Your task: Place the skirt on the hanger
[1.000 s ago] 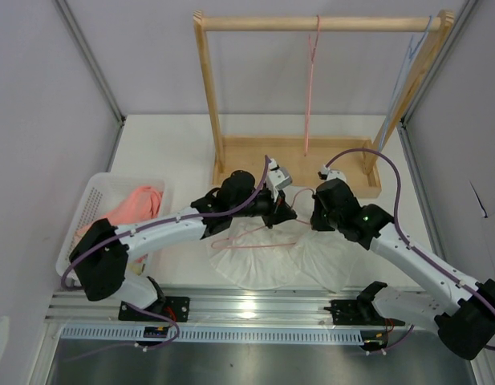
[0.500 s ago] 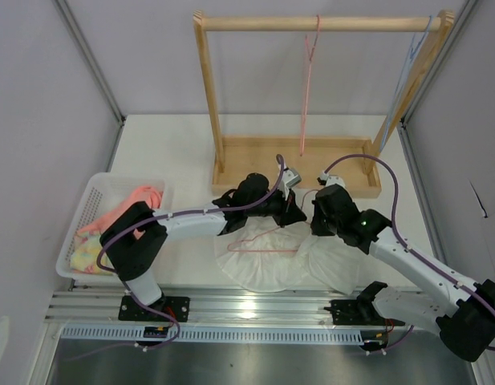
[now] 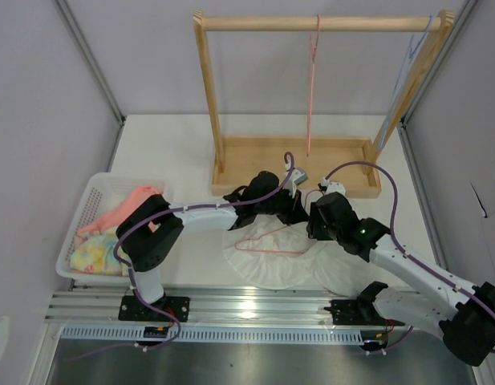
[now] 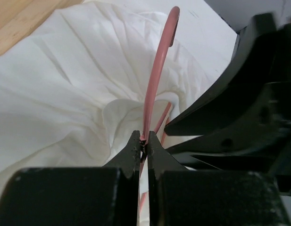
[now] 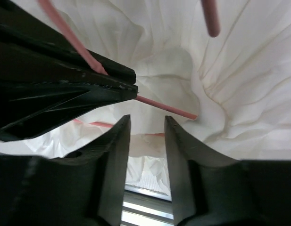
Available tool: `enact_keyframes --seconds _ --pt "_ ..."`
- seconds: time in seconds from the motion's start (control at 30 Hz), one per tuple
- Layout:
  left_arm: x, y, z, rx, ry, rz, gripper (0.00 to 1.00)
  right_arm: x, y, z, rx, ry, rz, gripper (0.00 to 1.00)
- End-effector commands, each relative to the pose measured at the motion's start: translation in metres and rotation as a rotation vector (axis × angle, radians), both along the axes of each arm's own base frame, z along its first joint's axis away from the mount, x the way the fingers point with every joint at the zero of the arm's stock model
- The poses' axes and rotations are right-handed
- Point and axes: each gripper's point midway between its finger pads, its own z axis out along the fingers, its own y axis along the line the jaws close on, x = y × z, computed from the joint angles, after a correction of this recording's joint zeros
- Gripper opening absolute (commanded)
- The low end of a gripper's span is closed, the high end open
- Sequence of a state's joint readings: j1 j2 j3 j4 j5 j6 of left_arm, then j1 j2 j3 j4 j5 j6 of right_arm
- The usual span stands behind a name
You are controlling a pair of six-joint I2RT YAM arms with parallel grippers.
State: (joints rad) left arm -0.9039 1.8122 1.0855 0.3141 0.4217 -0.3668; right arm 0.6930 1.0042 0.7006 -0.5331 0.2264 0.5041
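Jaws of the left gripper (image 4: 144, 140) are pinched tight on the thin wire of the hanger (image 4: 158, 75), just below its curved hook. Jaws of the right gripper (image 5: 145, 123) stand slightly apart and hold nothing; white fabric shows through the gap.

From above, the two grippers meet nose to nose over the far edge of the skirt (image 3: 271, 266), just in front of the base of a wooden rack (image 3: 319, 24). The skirt lies spread wide and round on the table (image 3: 175, 144), at its near edge between the two arms. The hanger's triangle rests on top of the skirt, with the hook end raised toward the grippers. The wrist views show the wire crossing bunched, crinkled fabric.

A deeper pink hanger (image 3: 310, 88) hangs from the rack's top bar. At the left sits a white basket (image 3: 99, 178) holding pink and yellow clothes (image 3: 123, 216), well apart from the skirt.
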Motion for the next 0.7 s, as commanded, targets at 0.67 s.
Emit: enact_keyframes --seconds 0.67 --pt "-0.009 0.01 -0.031 0.189 0.074 0.045 0.04 0.044 0.011 0.1 0.256 -0.328 -0.159 0.45"
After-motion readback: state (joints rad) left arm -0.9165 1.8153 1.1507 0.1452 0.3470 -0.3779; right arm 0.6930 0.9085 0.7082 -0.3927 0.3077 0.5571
